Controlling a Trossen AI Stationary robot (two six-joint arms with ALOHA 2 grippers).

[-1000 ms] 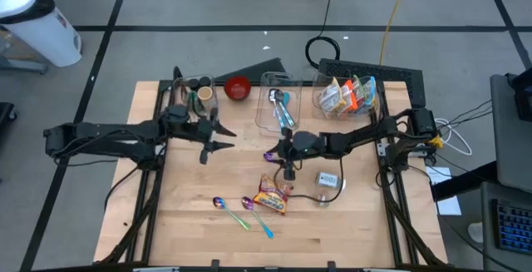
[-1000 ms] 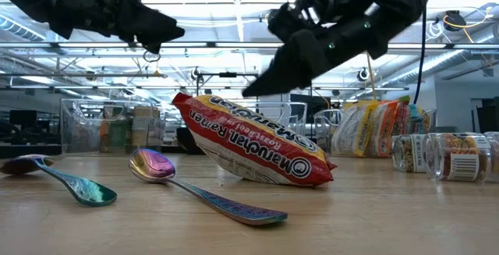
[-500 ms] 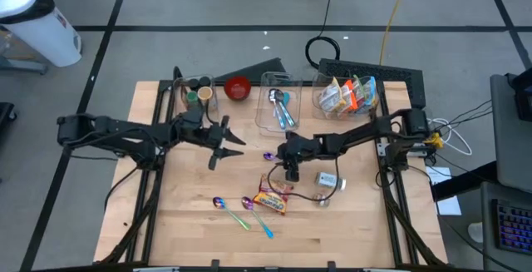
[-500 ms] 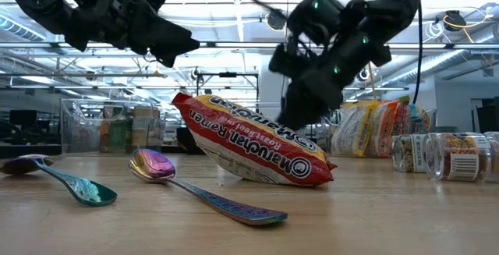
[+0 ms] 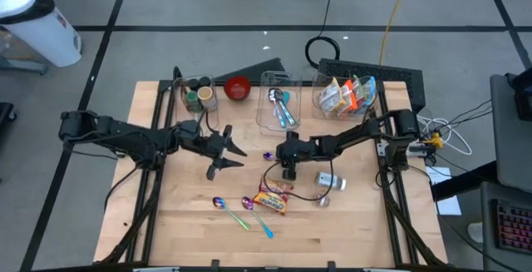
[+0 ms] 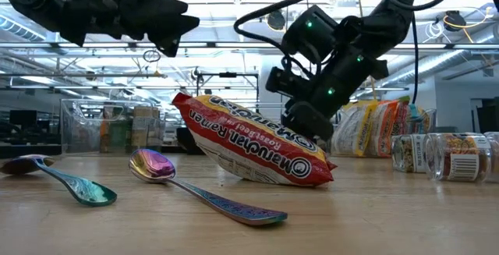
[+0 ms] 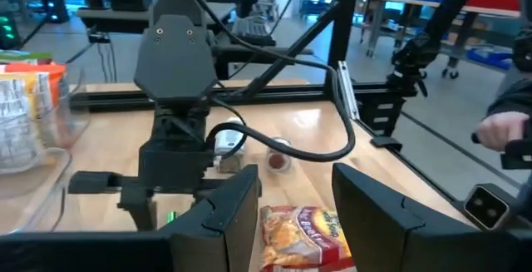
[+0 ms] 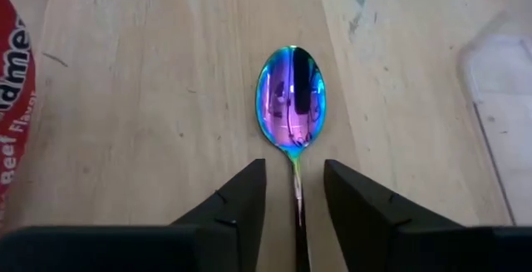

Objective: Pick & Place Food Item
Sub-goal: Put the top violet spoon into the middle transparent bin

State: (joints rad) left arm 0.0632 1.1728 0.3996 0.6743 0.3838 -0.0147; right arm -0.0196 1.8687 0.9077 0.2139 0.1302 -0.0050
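A red ramen packet (image 5: 273,197) lies on the wooden table, also seen in the low view (image 6: 249,150) and the left wrist view (image 7: 303,234). My right gripper (image 5: 280,158) is tipped down over a rainbow spoon (image 8: 291,97) lying flat on the table just beyond the packet. Its open fingers stand on either side of the spoon's handle (image 8: 296,189) without touching it. My left gripper (image 5: 226,156) hovers open and level left of the packet, high above the table (image 6: 168,29). Its fingers point toward the packet and the right arm.
Two more rainbow spoons (image 5: 220,204) (image 5: 249,205) lie near the front edge, left of the packet. A jar (image 5: 328,180) lies on its side at the right, and a black cable (image 5: 307,197) loops beside the packet. At the back stand clear bins (image 5: 345,96) (image 5: 281,110) and a red bowl (image 5: 238,87).
My right gripper has come down toward the table and tipped its fingers downward, over the spoon beyond the packet. My left gripper has moved toward the table's right and near edges and sunk a little, staying open. The packet and spoons have not moved.
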